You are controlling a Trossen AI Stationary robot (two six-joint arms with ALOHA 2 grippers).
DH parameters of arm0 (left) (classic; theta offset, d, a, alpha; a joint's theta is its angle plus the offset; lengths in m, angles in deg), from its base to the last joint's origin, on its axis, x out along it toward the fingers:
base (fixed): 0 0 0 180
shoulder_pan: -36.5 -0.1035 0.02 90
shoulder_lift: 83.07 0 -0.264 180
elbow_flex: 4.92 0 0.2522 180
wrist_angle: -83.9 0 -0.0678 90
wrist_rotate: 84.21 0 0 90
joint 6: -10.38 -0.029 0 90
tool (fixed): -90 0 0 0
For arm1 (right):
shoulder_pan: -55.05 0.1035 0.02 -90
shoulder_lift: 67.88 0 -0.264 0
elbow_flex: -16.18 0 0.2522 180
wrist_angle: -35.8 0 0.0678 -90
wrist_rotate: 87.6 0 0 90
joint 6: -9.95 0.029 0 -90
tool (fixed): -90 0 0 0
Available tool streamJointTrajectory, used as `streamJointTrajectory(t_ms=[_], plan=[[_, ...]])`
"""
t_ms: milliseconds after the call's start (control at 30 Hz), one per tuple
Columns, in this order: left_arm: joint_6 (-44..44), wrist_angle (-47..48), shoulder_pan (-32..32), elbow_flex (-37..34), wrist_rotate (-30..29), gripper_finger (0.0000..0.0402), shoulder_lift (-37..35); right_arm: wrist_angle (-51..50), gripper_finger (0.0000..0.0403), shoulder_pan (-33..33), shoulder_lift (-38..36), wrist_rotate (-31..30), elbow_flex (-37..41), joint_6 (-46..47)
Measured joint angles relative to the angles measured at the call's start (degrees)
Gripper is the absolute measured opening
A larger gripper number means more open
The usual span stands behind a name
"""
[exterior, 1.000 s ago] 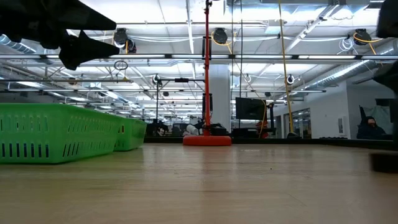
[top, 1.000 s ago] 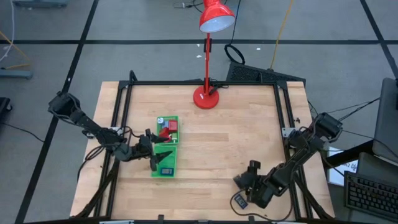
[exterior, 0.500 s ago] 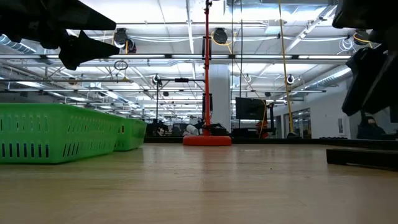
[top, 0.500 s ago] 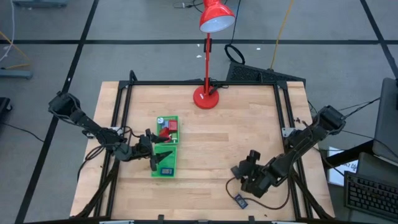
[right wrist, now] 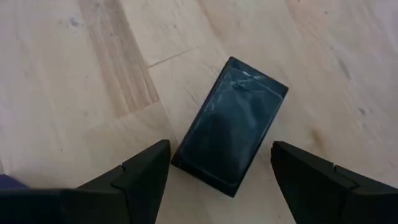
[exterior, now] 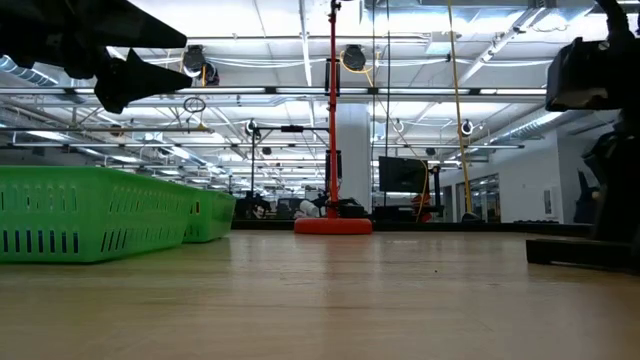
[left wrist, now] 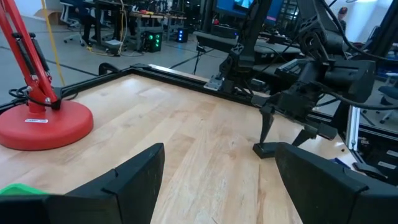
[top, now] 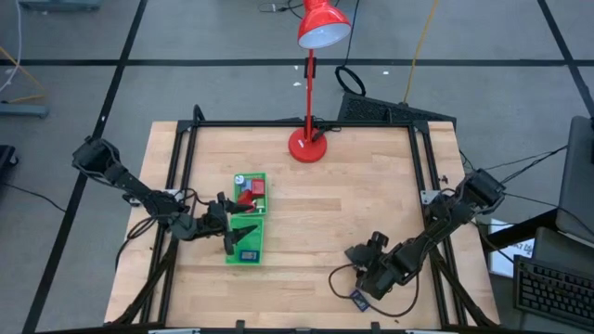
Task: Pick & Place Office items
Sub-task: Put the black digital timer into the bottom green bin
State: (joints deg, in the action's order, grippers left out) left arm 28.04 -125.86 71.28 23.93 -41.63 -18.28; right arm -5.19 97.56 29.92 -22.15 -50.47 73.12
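A dark rectangle [right wrist: 231, 124] lies flat on the wooden table near its front edge, right of centre; it also shows in the high view [top: 357, 298]. My right gripper [right wrist: 219, 152] hangs just above it, open, with a finger on either side and touching nothing. In the high view my right gripper [top: 365, 276] is right over the piece. My left gripper [top: 232, 230] hovers open and empty over the green tray [top: 263, 221]. The tray holds red blocks [top: 247, 195], a whitish bit [top: 238, 179] and a dark rectangle with a blue face [top: 249, 254].
The red desk lamp stands on its round base [top: 307, 145] at the far middle of the table. A black frame [top: 297, 123] runs along the table's edges. Bare wood lies between the tray and the right gripper. A keyboard [top: 552, 292] sits off the table to the right.
My right gripper has shifted a little toward the table's far edge and then back toward the near edge, ending over the dark rectangle. The rectangle has shifted a little toward the far edge.
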Motion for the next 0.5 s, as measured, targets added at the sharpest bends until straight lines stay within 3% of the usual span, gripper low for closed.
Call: streamJointTrajectory(t_ms=[267, 500], plan=[[-0.7, 0.0, 0.0, 0.0, 0.0, 0.0310, 0.0, -0.9, 0.0258, -0.1, 0.2, 1.8, -0.2, -4.2], [-0.7, 0.0, 0.0, 0.0, 0.0, 0.0310, 0.0, -0.5, 0.0203, -0.9, 0.2, 2.3, -0.2, -5.3]])
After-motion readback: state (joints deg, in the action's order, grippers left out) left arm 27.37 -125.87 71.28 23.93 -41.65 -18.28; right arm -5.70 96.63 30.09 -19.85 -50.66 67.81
